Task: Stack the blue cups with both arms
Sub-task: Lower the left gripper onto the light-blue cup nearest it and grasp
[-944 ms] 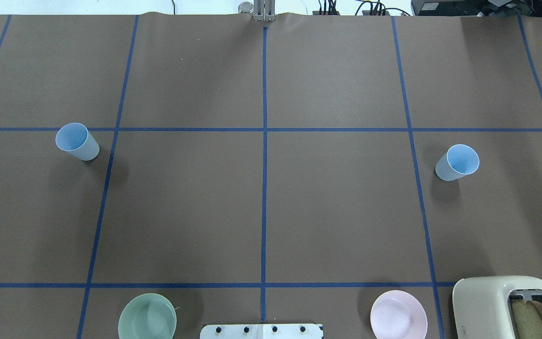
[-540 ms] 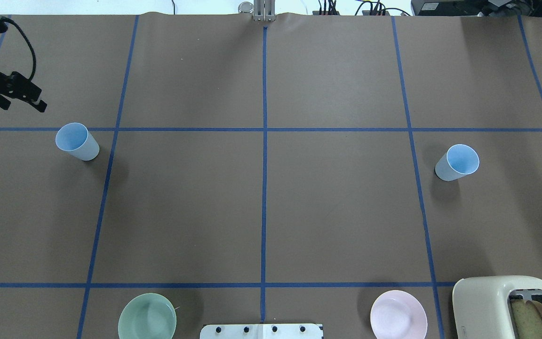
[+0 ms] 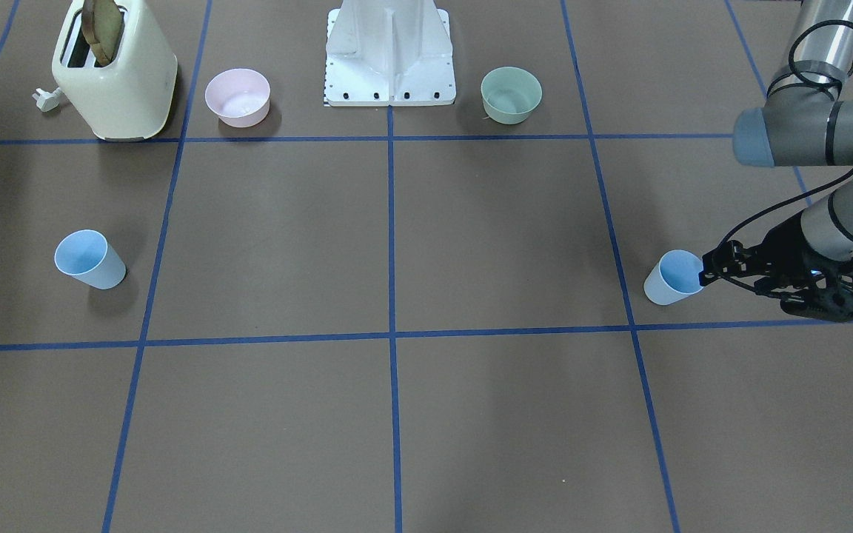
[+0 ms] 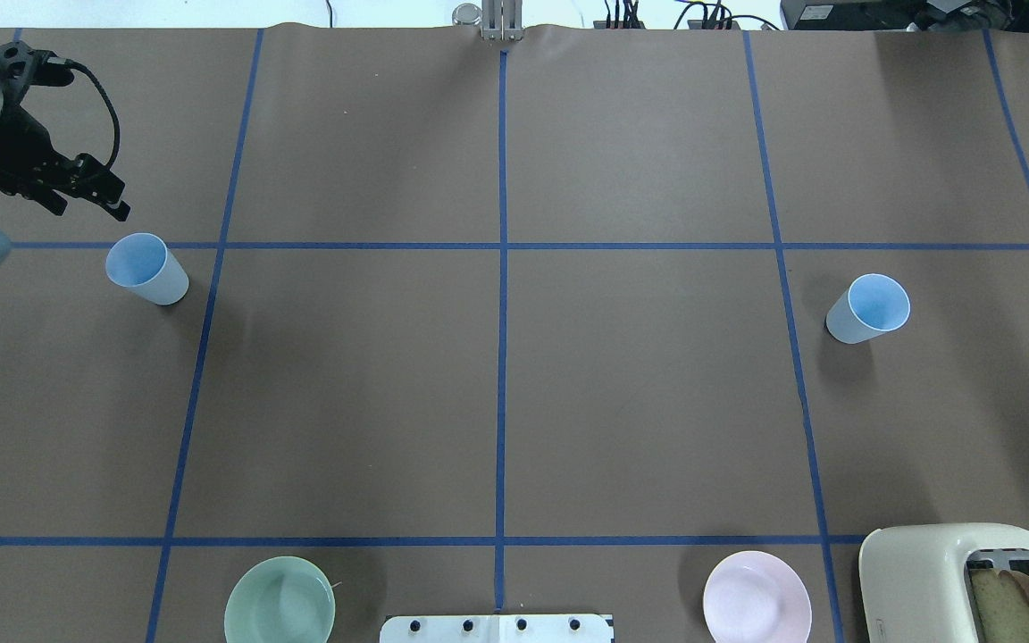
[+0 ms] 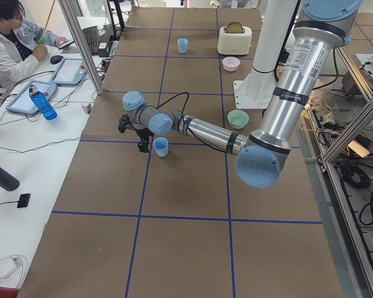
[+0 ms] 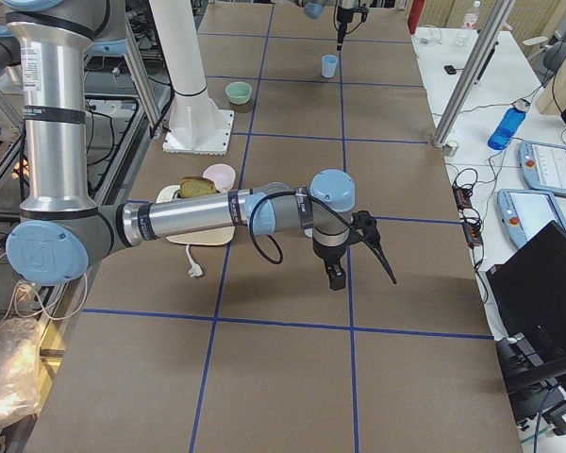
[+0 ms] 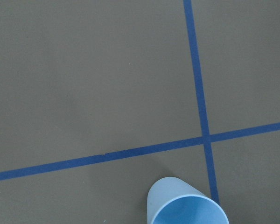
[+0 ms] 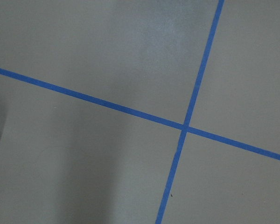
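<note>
Two pale-blue cups stand upright on the brown table. The left cup (image 4: 146, 268) also shows in the front view (image 3: 674, 277), the left side view (image 5: 160, 146) and the left wrist view (image 7: 186, 205). The right cup (image 4: 868, 308) stands far off on the other side (image 3: 89, 259). My left gripper (image 4: 86, 207) hangs open and empty, above and just beyond the left cup, apart from it (image 3: 748, 285). My right gripper (image 6: 358, 274) shows only in the right side view, so I cannot tell whether it is open.
A cream toaster (image 4: 934, 580) with bread stands at the near right. A pink bowl (image 4: 756, 597) and a green bowl (image 4: 280, 600) flank the white base (image 4: 497, 628). Blue tape lines grid the table. A person (image 5: 6, 37) sits beyond the far edge.
My left arm has come in from the left edge and moved right, toward the left cup. Both cups have stayed where they were.
</note>
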### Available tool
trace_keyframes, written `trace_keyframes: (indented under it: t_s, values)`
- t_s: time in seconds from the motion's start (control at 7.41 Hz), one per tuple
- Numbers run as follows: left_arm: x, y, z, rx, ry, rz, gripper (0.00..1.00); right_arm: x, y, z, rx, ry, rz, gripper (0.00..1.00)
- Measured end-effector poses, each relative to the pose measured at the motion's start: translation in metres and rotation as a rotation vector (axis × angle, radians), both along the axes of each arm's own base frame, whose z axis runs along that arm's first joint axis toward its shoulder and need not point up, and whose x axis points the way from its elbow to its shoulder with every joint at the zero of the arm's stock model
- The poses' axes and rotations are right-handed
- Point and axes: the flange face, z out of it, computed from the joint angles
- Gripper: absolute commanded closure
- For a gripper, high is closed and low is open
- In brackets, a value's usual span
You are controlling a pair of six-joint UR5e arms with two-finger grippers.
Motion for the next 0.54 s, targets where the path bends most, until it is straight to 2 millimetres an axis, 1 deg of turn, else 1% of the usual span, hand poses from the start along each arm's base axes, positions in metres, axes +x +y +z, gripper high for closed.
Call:
trace_keyframes:
  t_s: [0.27,0.54]
  values:
    - [0.003,0.002,0.007,-0.004,0.0,0.001,0.12,-0.009,0.002,-0.003,0.003,-0.007,-0.019,0.0]
    - [0.011,0.01,0.012,-0.009,-0.003,0.016,0.14,-0.015,0.002,-0.003,0.004,-0.008,-0.032,0.0]
